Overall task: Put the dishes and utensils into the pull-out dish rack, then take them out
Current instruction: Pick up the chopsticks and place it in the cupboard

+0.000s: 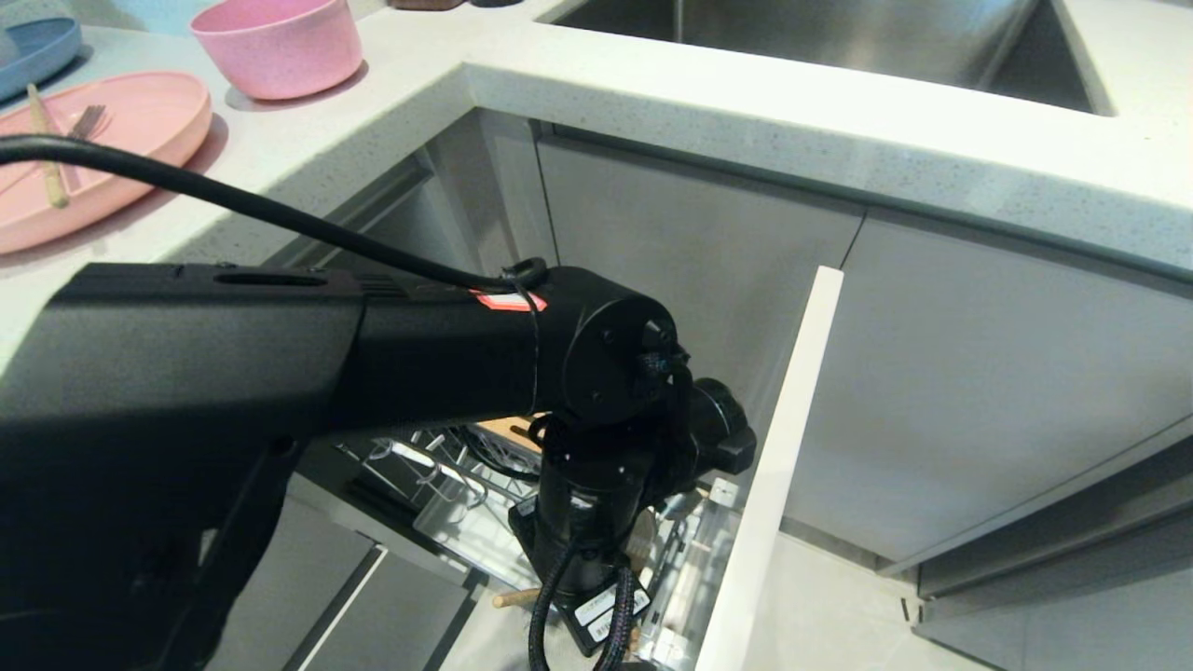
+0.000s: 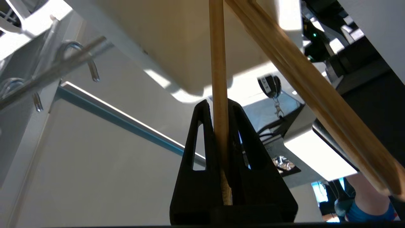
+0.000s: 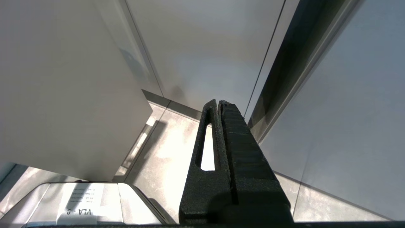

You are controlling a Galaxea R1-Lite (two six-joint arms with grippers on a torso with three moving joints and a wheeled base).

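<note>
Holding a single wooden chopstick (image 2: 218,63), the left gripper (image 2: 218,109) has its two black fingers pressed together on the stick near its thick end; the shaft runs straight up between them. In the head view the left arm reaches down over the pulled-out dish rack (image 1: 447,475), under the counter (image 1: 746,102), its wrist blocking most of the chrome wire. A stub of chopstick end (image 1: 515,596) shows low beside the wrist.

A wooden strip (image 2: 303,85) crosses at a slant in the left wrist view; I cannot tell whether it is a chopstick or part of the rack.

On the counter: pink plate (image 1: 140,130) carrying one chopstick (image 1: 45,140) and the fork (image 1: 89,119); pink bowl (image 1: 280,47) just behind it.

Right gripper (image 3: 219,104): fingers together, empty, hanging low beside the cabinet fronts.

Handling, judged: chopstick is light, stiff, smooth, likely to pivot in a narrow pinch. Grip near the thick end suits dropping it tip-first. Plate and bowl look rigid; take by the rim.
</note>
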